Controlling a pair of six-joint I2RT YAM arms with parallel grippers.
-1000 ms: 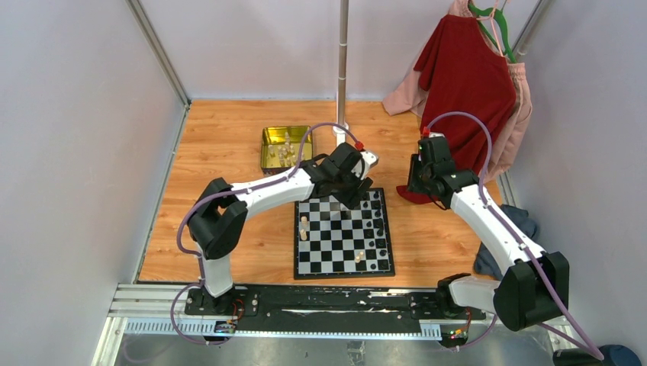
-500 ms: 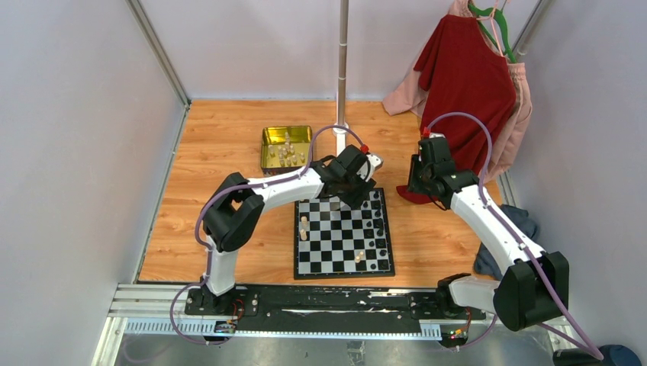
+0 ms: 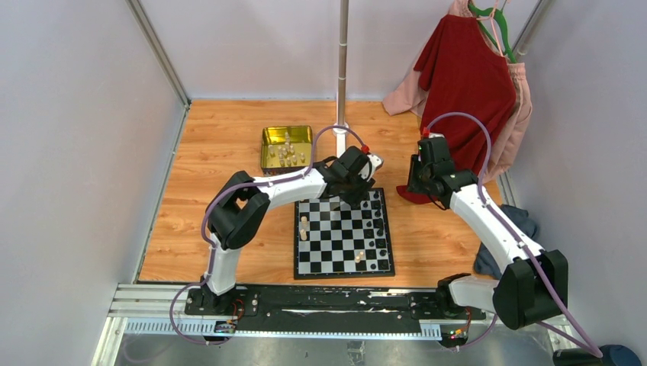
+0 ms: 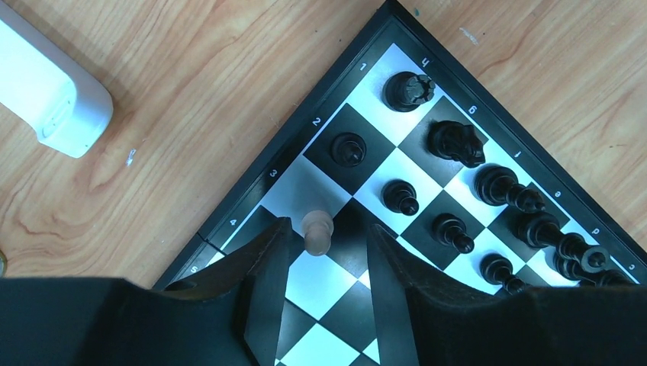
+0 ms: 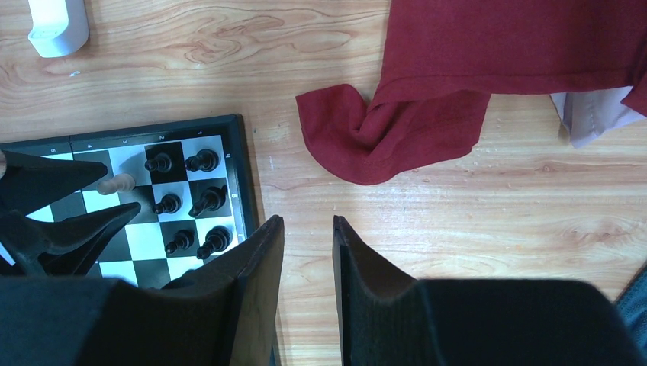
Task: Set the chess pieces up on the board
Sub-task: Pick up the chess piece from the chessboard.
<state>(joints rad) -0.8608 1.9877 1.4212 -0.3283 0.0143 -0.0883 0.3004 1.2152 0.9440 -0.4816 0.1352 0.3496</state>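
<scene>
Black chessmen [image 4: 404, 197] fill the checkered board's [image 3: 332, 244] right; cream ones [image 3: 286, 156] mostly in gold tin [image 3: 268, 137]. Left gripper [image 4: 328, 227], unclenched, straddles a cream pawn [image 4: 316, 232]; right gripper [image 5: 307, 223] gapes.

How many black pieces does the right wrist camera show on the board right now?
6 black pieces, in three pairs beside the board's edge: far pair, middle pair, near pair. More may be hidden from this view.

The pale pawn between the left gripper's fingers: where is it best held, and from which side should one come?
Take the pale pawn by its body under the round head, coming straight down from above. It stands upright, and the left gripper is open around it with both sides free; the nearest black pawns stand just beyond one finger.
</scene>
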